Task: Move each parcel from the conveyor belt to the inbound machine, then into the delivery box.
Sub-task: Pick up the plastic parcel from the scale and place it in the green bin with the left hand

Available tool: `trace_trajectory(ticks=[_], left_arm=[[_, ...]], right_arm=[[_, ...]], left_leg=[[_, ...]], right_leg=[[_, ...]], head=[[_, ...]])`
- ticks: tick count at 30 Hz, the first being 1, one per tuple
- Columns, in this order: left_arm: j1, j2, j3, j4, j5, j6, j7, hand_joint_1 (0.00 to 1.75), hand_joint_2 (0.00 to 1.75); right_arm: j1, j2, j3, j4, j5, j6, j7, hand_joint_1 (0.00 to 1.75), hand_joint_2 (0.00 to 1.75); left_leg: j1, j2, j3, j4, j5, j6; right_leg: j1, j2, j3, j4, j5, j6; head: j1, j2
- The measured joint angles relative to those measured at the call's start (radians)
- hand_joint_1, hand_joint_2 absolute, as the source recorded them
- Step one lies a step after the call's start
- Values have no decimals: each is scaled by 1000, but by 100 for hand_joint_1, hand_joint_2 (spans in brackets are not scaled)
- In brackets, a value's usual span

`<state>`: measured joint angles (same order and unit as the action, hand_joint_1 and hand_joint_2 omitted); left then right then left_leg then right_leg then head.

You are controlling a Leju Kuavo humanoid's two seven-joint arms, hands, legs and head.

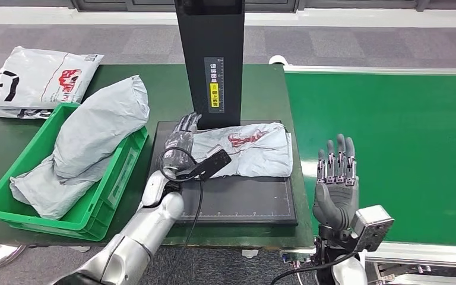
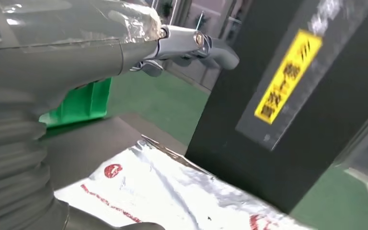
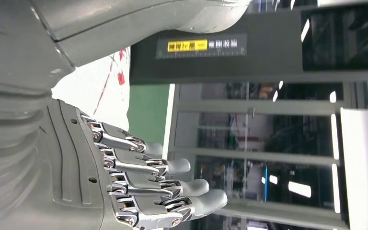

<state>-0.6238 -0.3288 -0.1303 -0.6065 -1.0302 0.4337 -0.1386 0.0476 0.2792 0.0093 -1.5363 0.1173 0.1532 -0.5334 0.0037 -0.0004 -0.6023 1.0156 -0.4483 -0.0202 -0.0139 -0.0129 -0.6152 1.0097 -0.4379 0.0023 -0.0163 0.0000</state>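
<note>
Green table (image 1: 261, 89) carries parcels: one (image 1: 252, 148) on the black machine plate (image 1: 237, 202), one (image 1: 89, 142) in the bin (image 1: 12, 196), a stack beyond. Left hand (image 1: 181, 139) hovers, fingers straight and not touching the plate parcel's edge; right hand (image 1: 335, 178) hovers with fingers spread, holding nothing, that parcel just beside them.

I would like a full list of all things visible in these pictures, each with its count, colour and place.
Parcel on the machine: one, white with red print, lying on the black platform at the foot of the column.
Inbound machine: one, black upright column with a yellow label, on a black platform.
Delivery box: one, green crate, on the table left of the machine.
Grey parcel: one, lying in the green crate and sticking out over its rim.
Printed parcels: white stack, far left table corner; number unclear.
Conveyor belt: one, green, right of the machine.
Left hand: silver and dark, at the white parcel's left edge.
Right hand: grey, fingers extended, holding nothing, raised between machine and belt.
</note>
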Motion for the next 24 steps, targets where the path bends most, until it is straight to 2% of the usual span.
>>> trace_trajectory(ticks=[3, 5, 12, 14, 17, 24], left_arm=[[-63, 1, -19, 98, -34, -29, 49, 0, 175], [-95, 5, -21, 150, -15, -88, 63, 0, 175], [-157, 40, -21, 262, -3, -440, 161, 0, 175], [-172, 47, -21, 278, -22, -504, 180, 0, 175], [-191, 52, -21, 297, -41, -538, 192, 0, 175], [-203, 53, -21, 310, -47, -548, 198, 0, 175]], right_arm=[[-23, 0, 0, 40, -6, 16, -16, 0, 175], [-33, 0, -1, 58, -13, 21, -23, 0, 175], [-65, 0, -19, 109, -25, 48, -30, 0, 175], [-77, 0, -27, 125, -25, 53, -31, 0, 175], [-88, 0, -35, 141, -25, 55, -34, 0, 175], [-91, 0, -36, 155, -25, 56, -36, 0, 175]], left_leg=[[0, 0, 0, 0, 0, 0], [0, 0, 0, 0, 1, 0], [0, 0, 0, 0, 1, 0], [0, -1, 1, 0, 1, 0], [0, -1, 2, 0, 0, 0], [0, -1, 3, 0, 0, 0]], right_leg=[[0, 0, 0, 0, 1, 0], [0, 0, 0, 0, 1, 0], [0, 0, 0, 0, 1, -1], [0, 0, 1, 0, 0, -1], [0, 0, 2, 0, 0, 0], [0, 0, 3, 0, 0, -1]], head=[[0, 0], [0, 0], [0, 0], [0, 0], [0, 0], [0, 0]])
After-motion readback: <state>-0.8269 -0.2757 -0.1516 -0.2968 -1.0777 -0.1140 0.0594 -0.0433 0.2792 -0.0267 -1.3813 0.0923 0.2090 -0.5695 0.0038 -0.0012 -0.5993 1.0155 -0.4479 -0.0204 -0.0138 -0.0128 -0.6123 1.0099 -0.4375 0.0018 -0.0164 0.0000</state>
